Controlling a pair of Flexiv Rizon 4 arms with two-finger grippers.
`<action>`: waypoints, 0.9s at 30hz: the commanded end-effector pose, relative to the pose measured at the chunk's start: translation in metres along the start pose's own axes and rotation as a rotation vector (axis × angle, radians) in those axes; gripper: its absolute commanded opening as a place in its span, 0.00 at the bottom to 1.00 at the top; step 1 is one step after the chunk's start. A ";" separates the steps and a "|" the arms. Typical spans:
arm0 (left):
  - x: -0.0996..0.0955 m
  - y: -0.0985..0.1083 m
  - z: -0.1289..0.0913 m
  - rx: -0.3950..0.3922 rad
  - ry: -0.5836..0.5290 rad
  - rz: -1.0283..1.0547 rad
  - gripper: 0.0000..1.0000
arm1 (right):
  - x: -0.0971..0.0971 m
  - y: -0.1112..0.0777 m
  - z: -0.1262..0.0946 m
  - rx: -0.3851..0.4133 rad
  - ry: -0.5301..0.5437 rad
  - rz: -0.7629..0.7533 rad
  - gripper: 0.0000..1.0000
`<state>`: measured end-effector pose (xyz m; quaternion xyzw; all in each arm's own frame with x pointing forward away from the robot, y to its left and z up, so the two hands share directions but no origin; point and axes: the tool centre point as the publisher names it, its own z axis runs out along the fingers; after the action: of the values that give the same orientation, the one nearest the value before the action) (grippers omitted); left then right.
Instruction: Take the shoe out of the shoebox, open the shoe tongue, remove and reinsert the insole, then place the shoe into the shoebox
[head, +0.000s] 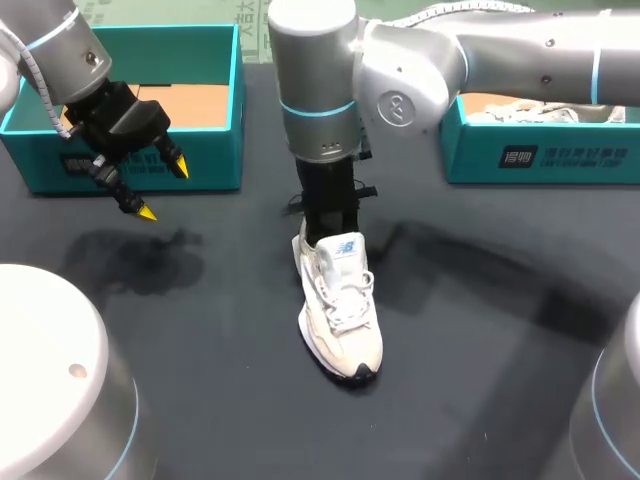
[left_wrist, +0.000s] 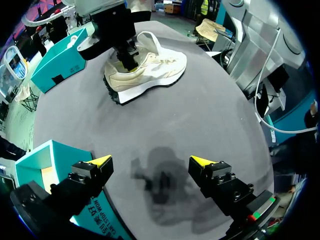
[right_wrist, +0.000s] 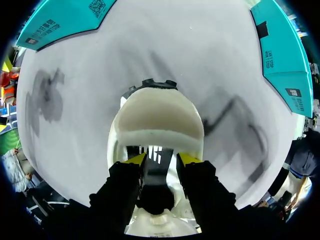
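**A:** Where does the job stand?

**B:** On the dark table (head: 200, 340), the teal shoebox (head: 130, 172) by the left arm shows a bare floor. The white shoe (head: 340, 310) stands out on the tabletop, well apart from the box, so the taking-out looks done.

**A:** And the arms?

**B:** The right gripper (right_wrist: 161, 159) is down in the shoe's mouth, just behind the tongue (head: 345, 247). Whether it pinches anything there, I cannot tell. The left gripper (head: 162, 188) hangs beside the box, fingers spread wide, holding nothing.

**A:** What's left?

**B:** I judge the insole step is in hand, as no insole lies out. Reinserting and boxing remain.
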<state>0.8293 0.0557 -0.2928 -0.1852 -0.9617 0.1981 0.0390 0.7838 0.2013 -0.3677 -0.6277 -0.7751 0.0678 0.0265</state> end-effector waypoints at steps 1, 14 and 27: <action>0.001 0.000 0.000 -0.003 -0.002 0.000 1.00 | 0.009 -0.003 0.000 0.005 -0.013 0.003 0.55; 0.001 0.000 0.000 -0.003 -0.002 0.000 1.00 | 0.012 -0.017 -0.004 0.026 0.019 0.024 1.00; 0.001 0.000 0.000 -0.003 -0.002 0.000 1.00 | 0.008 -0.026 -0.002 0.063 0.063 0.044 1.00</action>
<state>0.8293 0.0557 -0.2928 -0.1852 -0.9617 0.1981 0.0390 0.7600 0.2089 -0.3563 -0.6467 -0.7563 0.0783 0.0603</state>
